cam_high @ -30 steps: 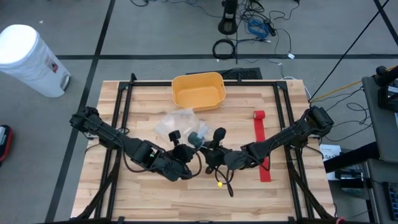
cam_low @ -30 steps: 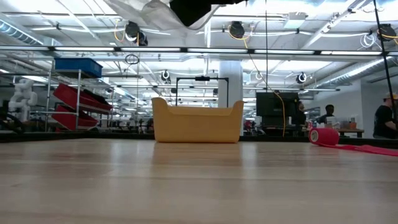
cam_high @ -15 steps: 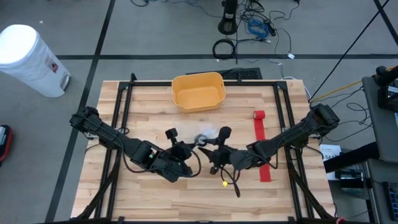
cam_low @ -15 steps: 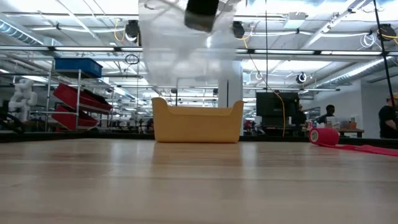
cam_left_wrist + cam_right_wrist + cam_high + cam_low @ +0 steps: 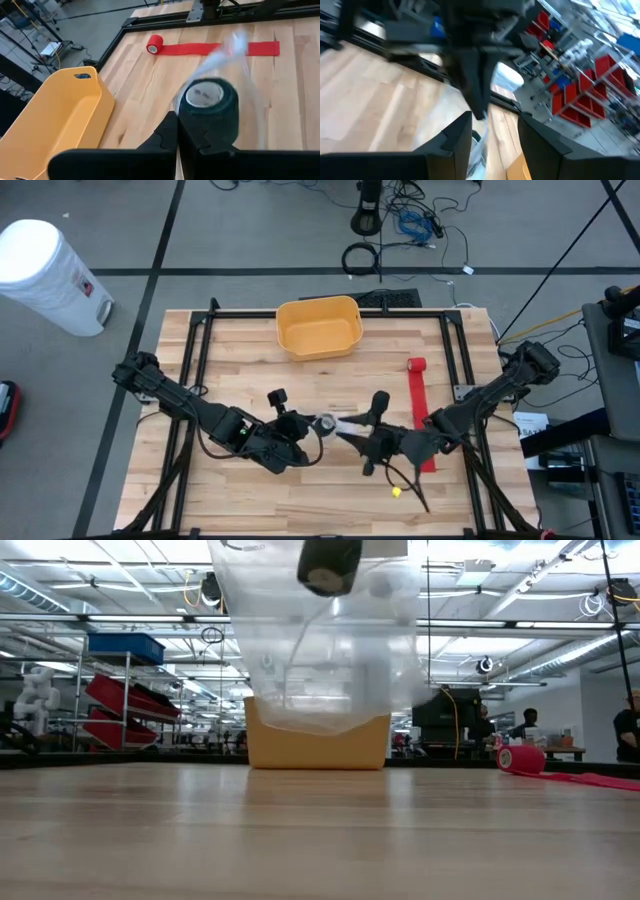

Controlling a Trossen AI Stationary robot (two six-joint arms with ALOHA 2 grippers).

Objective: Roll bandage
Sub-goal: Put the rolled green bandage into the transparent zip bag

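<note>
Dark green bandage roll (image 5: 208, 107) in a clear wrapper pinched by the closed left tool (image 5: 300, 426) mid-desk, right tool (image 5: 350, 436) open and empty alongside; unpacking step, likely next pulling the wrapper free.

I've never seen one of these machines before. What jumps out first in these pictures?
Mid-table, the left gripper is shut on a clear plastic bag with a dark bandage roll inside, which hangs in the air between the two arms. The right gripper faces it with open fingers at the bag's far end. A red bandage lies partly unrolled along the table's right side, and a yellow bin sits at the back edge.
</note>
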